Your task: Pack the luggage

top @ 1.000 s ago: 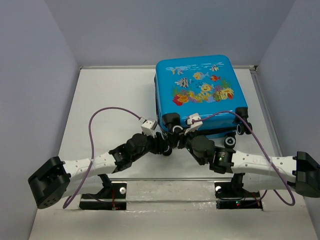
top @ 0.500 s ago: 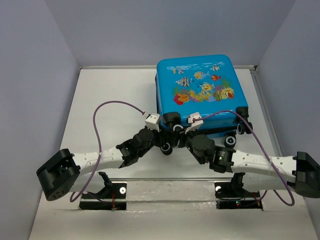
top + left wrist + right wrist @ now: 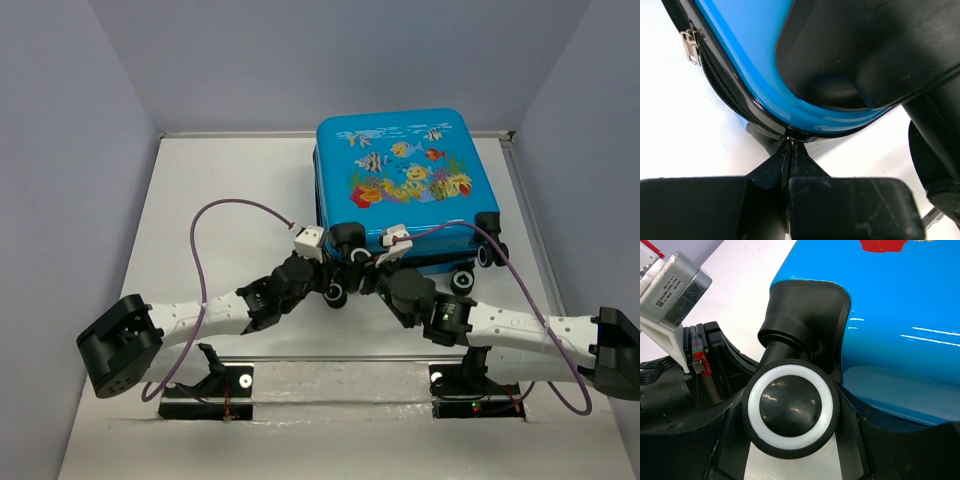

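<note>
No readable text anywhere, as far as we can tell. Only candidate: a printed sticker (image 3: pixel 662 299) on the grey camera module (image 3: pixel 680 285), 10 o'clock in the right wrist view. Characters are too small and scuffed to read.

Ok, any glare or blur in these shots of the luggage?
Top external view: evenly lit and sharp, no harsh shadows around the luggage. Left wrist view: very close, the left gripper looks soft, with a faint sheen along the luggage's blue edge. Right wrist view: white glare streaks on the luggage and small reflections on the wheel.
</note>
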You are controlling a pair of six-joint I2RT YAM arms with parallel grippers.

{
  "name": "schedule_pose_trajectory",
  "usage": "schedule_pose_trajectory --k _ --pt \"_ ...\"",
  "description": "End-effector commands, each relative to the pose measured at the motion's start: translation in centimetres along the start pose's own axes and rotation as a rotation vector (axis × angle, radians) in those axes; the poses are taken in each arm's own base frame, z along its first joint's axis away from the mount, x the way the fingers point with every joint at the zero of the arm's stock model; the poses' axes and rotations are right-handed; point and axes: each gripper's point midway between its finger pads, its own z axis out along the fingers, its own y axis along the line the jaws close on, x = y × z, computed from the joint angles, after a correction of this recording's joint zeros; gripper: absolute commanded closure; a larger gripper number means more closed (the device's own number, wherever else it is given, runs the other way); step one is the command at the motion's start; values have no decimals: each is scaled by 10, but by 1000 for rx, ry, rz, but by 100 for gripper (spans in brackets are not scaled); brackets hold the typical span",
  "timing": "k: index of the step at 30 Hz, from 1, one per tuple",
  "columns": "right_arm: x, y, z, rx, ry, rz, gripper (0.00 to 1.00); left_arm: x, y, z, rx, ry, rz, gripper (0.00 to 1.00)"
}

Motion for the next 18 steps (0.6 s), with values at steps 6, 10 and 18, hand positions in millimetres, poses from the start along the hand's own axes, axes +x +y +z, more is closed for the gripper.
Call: schedule_pose_trajectory --k 6,10,18 --pt "-56 4 -20 -38 -125 173 93 -51 104 -1 -348 -137 -138 94" --pt "-53 6 -22 -54 -107 166 93 -66 119 -3 -414 -175 -158 94" --pt "-38 49 -13 -185 -41 108 93 -100 148 14 -509 -220 -211 94"
